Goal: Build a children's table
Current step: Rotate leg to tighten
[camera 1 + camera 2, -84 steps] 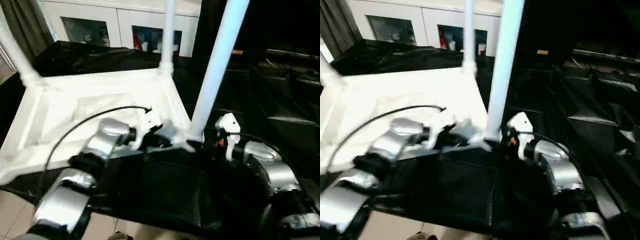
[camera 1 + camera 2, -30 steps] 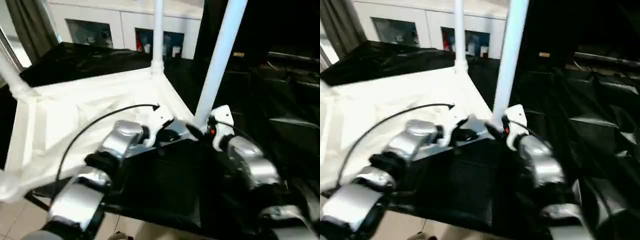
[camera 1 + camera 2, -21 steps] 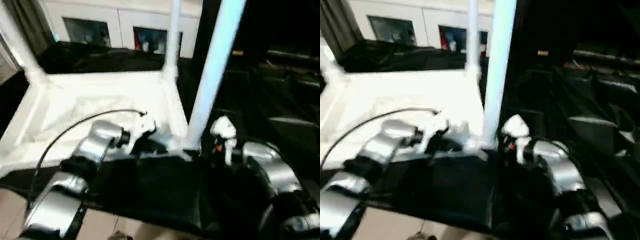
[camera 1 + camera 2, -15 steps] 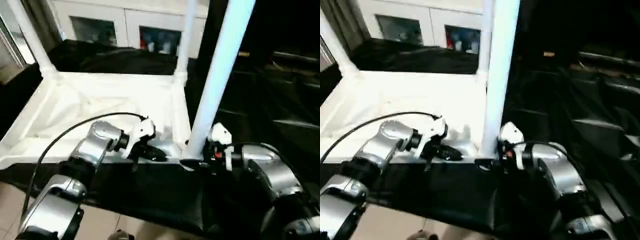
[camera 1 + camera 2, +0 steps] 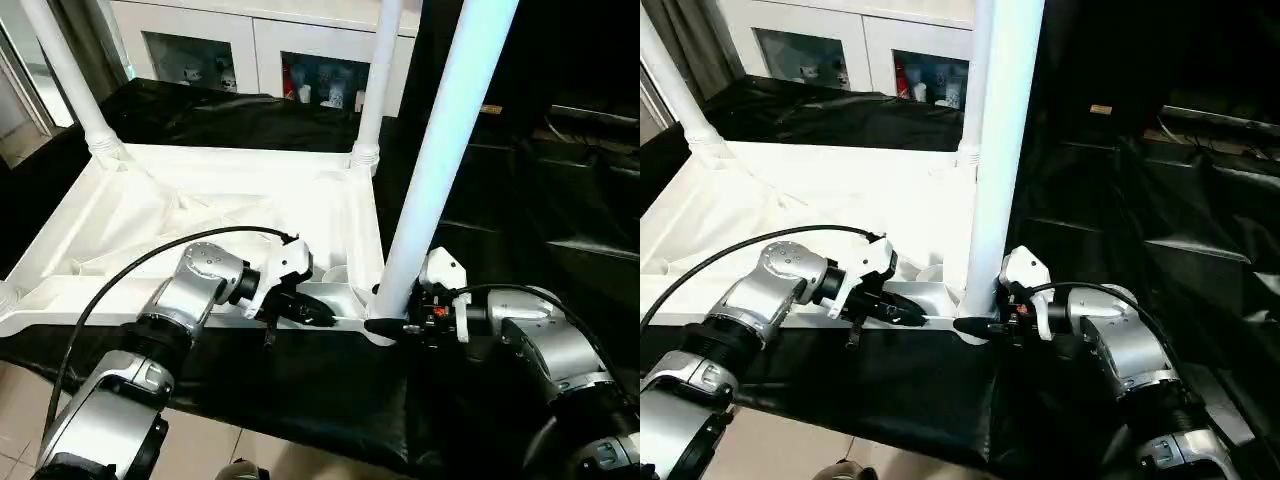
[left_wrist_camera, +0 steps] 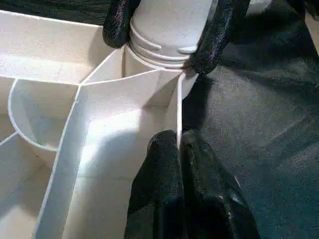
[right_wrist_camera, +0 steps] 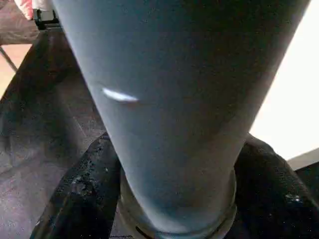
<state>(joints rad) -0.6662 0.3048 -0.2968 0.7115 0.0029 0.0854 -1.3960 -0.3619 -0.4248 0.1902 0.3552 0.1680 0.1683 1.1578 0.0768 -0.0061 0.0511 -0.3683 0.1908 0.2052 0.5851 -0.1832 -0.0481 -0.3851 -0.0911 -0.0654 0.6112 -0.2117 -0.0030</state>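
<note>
The white table (image 5: 215,215) lies upside down on the black-covered bench (image 5: 300,385), legs pointing up, and the right gripper (image 5: 385,325) has its two black fingers clasped round the base of the nearest leg (image 5: 440,150) just above its corner socket, while the left gripper (image 6: 178,149) pinches the thin rim wall of the top right beside that corner. It looks like light, hollow, rather slick plastic (the long legs would act as levers), so low on the leg by the socket seems the soundest hold, with the rim braced as it is
</note>
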